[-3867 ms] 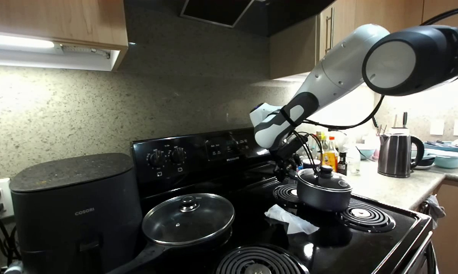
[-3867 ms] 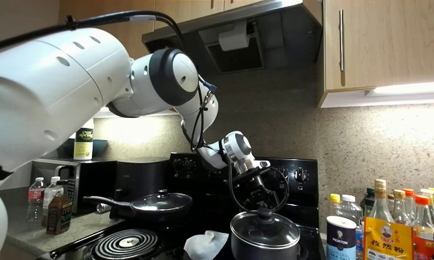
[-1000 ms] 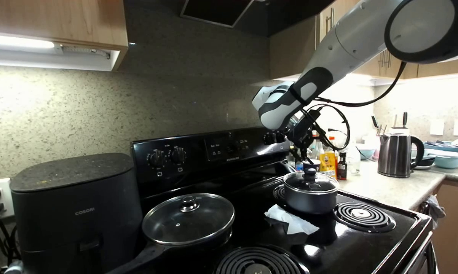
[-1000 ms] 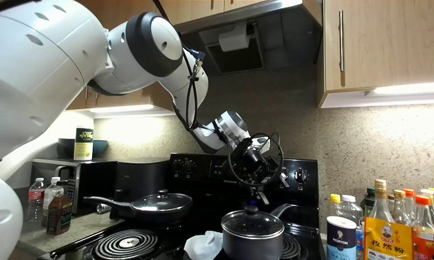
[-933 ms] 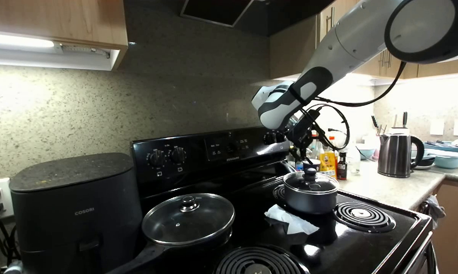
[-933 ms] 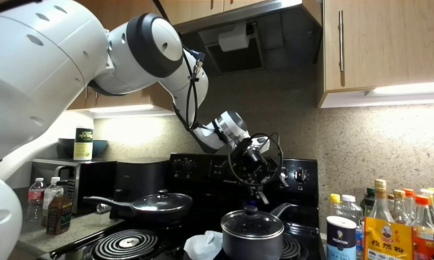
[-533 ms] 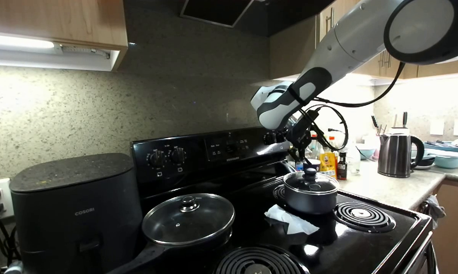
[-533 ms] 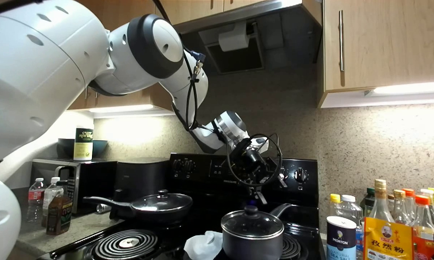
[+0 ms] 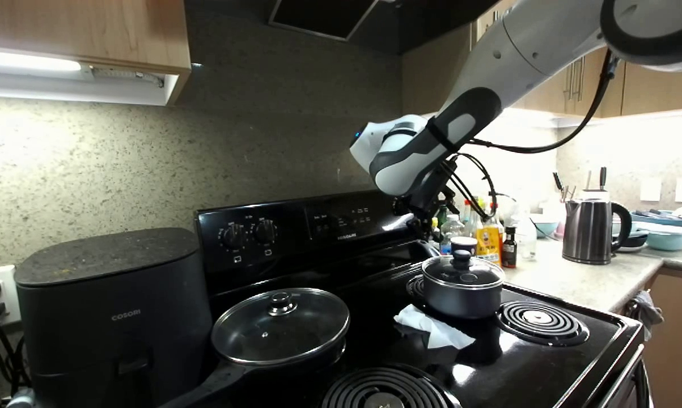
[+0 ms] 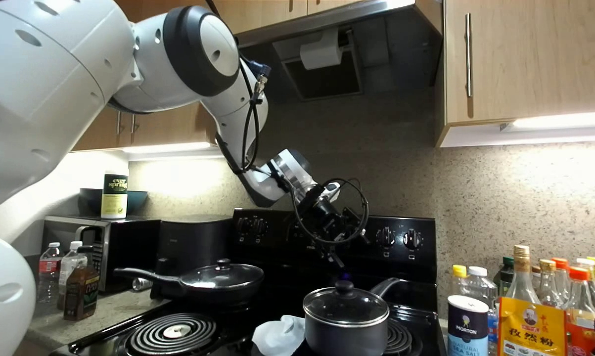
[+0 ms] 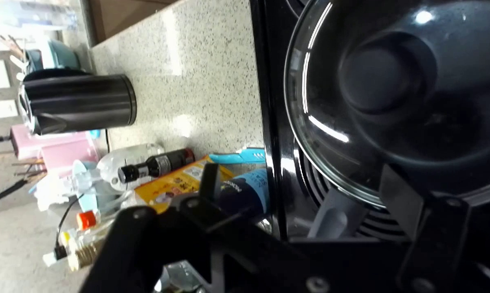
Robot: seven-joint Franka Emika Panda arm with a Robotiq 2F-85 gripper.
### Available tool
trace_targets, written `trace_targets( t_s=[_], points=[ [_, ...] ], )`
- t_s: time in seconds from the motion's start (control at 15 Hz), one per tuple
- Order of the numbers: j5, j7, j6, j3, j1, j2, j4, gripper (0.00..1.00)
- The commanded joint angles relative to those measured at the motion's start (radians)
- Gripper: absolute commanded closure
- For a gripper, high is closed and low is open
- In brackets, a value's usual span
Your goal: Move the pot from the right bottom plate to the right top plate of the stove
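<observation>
The dark pot (image 9: pixel 462 300) with its glass lid stands upright on the black stove (image 9: pixel 505 374), between the right bottom plate (image 9: pixel 545 324) and the right top plate (image 10: pixel 400 337). It hides part of the right top plate; whether its base rests on that coil I cannot tell. Its handle (image 10: pixel 385 287) points toward the back panel. My gripper (image 10: pixel 334 258) hangs above and behind the pot, apart from it. In the wrist view the jaws stand wide, nothing held, with the pot's grey handle (image 11: pixel 335 217) seen lower down beyond the gap between the fingers (image 11: pixel 401 199).
A wide lidded pan (image 9: pixel 281 328) sits on the stove's far side near a black air fryer (image 9: pixel 108 317). White paper (image 9: pixel 434 328) lies beside the pot. Bottles (image 10: pixel 549 277) and a salt canister (image 10: pixel 468 324) line the counter; a range hood (image 10: pixel 337 49) overhangs.
Compared with about four seconds ago, the pot has shifted left in both exterior views and my gripper has lifted off its handle side. In the last half second the gripper moved left; the pot stayed.
</observation>
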Motion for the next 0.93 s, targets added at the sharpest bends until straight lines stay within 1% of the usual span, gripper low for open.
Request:
trace_targets(
  t_s=[0.0,0.07,0.27,0.4,0.47,0.53,0.67,0.87],
  points=[
    [-0.081,-0.077,0.025,0.067,0.029,-0.091,-0.101,0.0],
    [-0.084,-0.101,0.026,0.089,0.034,-0.1,-0.111,0.0],
    [-0.021,-0.219,0.022,0.149,0.019,-0.135,-0.147,0.0],
    [0.029,-0.301,0.026,0.17,-0.001,-0.158,-0.181,0.0],
    [0.037,-0.331,0.008,0.169,-0.005,-0.162,-0.194,0.0],
    [0.005,-0.249,-0.006,0.159,0.023,-0.106,-0.12,0.0],
    [0.015,-0.285,-0.005,0.16,0.012,-0.119,-0.146,0.0],
    [0.017,-0.294,-0.005,0.161,0.005,-0.124,-0.153,0.0]
  ],
)
